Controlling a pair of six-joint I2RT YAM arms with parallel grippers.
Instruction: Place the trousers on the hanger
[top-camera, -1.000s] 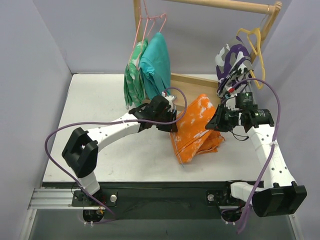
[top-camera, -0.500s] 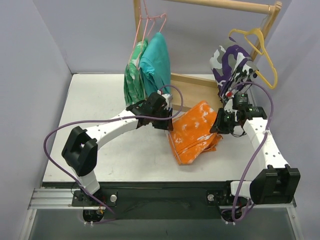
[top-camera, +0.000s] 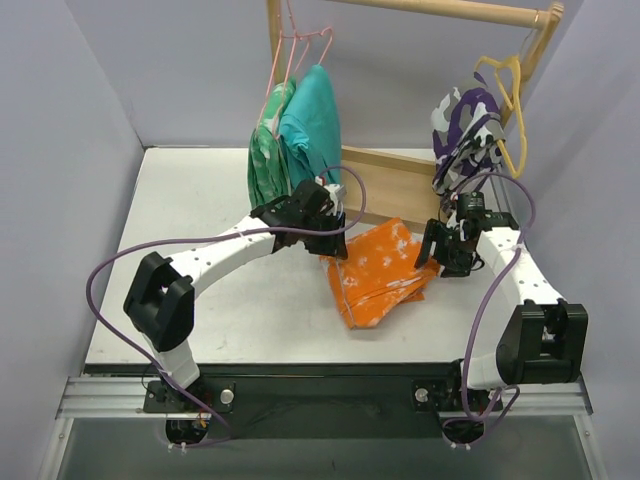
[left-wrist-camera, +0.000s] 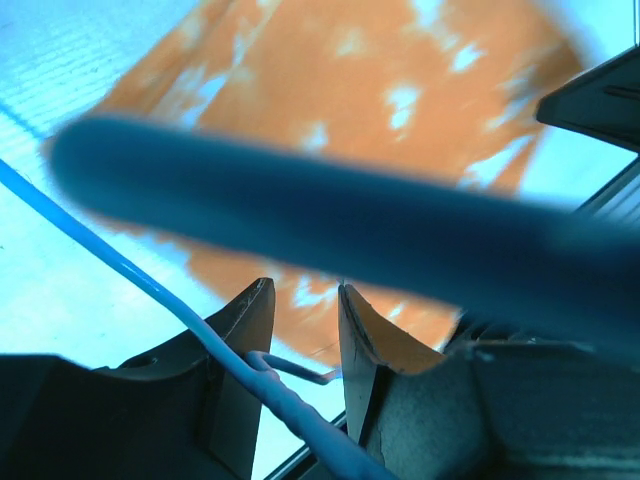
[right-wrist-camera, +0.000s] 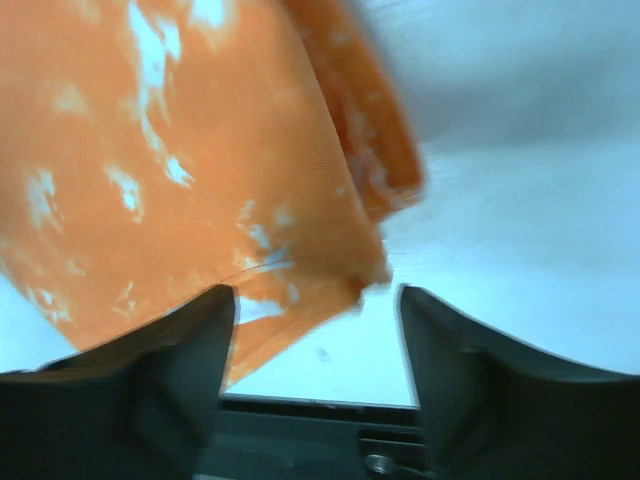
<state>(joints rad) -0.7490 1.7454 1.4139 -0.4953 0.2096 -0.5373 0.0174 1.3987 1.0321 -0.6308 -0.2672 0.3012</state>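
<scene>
My left gripper (left-wrist-camera: 303, 292) seems clamped on the hanger (left-wrist-camera: 120, 262) beside the trousers (top-camera: 383, 268); my right gripper (right-wrist-camera: 315, 295) hangs wide apart over their edge.

The left gripper (left-wrist-camera: 305, 290) is at the bottom, and its two dark fingers (left-wrist-camera: 250, 330) stand close together with a small gap. The hanger (left-wrist-camera: 120, 260), a thin blue wire, comes in from the left, runs down across the left finger and goes into the gap, where it looks twisted. Past the fingertips lie the trousers (left-wrist-camera: 330, 110), orange with white spots, on the pale table (left-wrist-camera: 60, 300). A thick, blurry dark bar (left-wrist-camera: 330, 225) crosses just above the fingertips
</scene>
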